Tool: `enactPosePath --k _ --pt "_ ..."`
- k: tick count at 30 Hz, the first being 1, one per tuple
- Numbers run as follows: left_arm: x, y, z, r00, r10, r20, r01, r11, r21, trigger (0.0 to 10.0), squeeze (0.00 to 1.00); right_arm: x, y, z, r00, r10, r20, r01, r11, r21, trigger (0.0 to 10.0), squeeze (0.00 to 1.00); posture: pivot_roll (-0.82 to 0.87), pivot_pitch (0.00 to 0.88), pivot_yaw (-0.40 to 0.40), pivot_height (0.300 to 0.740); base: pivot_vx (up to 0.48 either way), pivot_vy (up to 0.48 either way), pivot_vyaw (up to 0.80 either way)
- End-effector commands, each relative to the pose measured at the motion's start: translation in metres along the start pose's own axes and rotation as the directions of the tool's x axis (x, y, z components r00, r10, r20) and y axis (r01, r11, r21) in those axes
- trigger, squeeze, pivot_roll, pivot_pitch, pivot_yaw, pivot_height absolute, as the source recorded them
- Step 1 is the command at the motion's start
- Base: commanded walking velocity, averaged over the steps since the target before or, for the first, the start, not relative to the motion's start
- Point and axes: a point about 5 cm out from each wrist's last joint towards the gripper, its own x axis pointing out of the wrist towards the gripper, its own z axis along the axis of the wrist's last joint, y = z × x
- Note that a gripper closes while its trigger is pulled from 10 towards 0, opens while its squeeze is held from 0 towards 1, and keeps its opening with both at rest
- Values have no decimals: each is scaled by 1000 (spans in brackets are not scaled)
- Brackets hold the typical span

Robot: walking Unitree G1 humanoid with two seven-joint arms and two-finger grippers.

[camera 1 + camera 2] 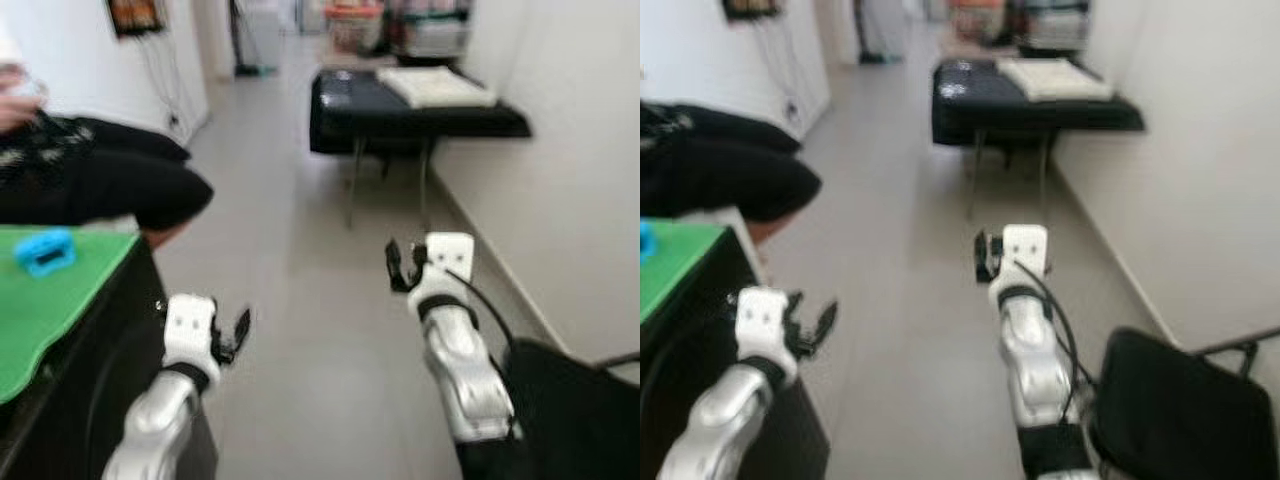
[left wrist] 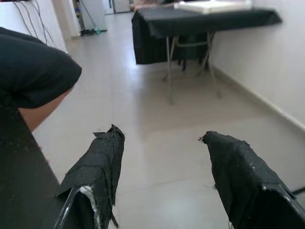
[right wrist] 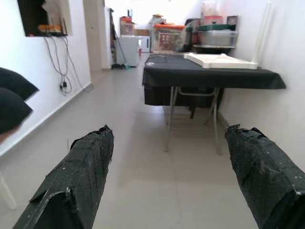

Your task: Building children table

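White flat panel [image 3: 219, 60] lies on black-draped table [image 3: 209, 76] (both grippers' jaws spread, empty).

Head stereo pair looks forward and down a corridor; each wrist camera sights along its open black fingers [image 3: 86, 176], low over the floor [image 1: 300, 300] — all four share the black-draped bench [image 3: 209, 76] ahead

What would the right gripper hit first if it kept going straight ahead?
Probably the black-draped table down the hall. The right gripper is open and points along bare floor toward it. Nothing stands between, though depth is hard to judge and it may meet the floor first.
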Motion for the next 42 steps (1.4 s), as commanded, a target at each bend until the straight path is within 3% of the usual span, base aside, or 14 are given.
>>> enactPosePath --k 1,4,9,10,11,13,15,17,22,26,38,42 --pt "1 -2 0 1000 -9 3 9 999 35 10000 0 -3 -5 -1 1000 -13 -4 12 1000 -12 10000 0 -20 0 -23 740 0 0 0" --pt "-4 -1 0 1000 -11 19 10 997 73 10000 0 -17 -22 -11 999 -37 -20 36 996 -80 10000 0 -27 0 -24 740 0 0 0" --pt "-6 0 0 1000 -9 27 7 996 88 10000 0 -25 -29 -15 999 -38 -25 35 992 -120 10000 0 -34 0 -25 740 0 0 0" --pt "-9 -1 0 999 -10 39 6 994 105 10000 0 -37 -43 -22 998 -57 -41 49 981 -187 10000 0 -43 0 -26 740 0 0 0" --pt "-9 -1 0 999 -10 39 6 994 105 10000 0 -37 -43 -22 998 -57 -41 49 981 -187 10000 0 -43 0 -26 740 0 0 0" --pt "-12 -5 0 999 -19 44 14 993 113 10000 0 -44 -66 -27 990 -134 -37 118 953 -279 10000 0 -49 0 -20 740 0 0 0" --pt "-14 -7 -1 999 -31 40 26 993 113 10000 0 -46 -83 -32 983 -175 -47 154 944 -292 10000 0 -47 0 -20 740 0 0 0" --pt "-14 -8 -2 999 -34 39 30 993 114 10000 0 -47 -86 -34 982 -180 -55 158 947 -280 10000 0 -47 0 -20 740 0 0 0" --pt "-19 -8 -2 998 -50 33 46 993 112 10000 0 -60 -69 -25 999 36 -29 -43 964 -261 10000 0 -57 0 -20 740 0 0 0" --pt "-25 -7 -4 999 -46 20 44 992 116 10000 0 -70 -59 -26 991 123 -44 -130 951 -279 10000 0 -55 0 -21 740 0 0 0" --pt "-43 -3 -4 1000 -25 -13 26 990 137 10000 0 -87 -49 -30 978 203 -57 -211 946 -245 10000 0 -35 0 -24 740 0 0 0" --pt "-41 6 -4 1000 -5 -19 9 985 172 10000 0 -84 -45 -29 978 201 -50 -207 949 -238 10000 0 -29 0 -23 740 0 0 0"
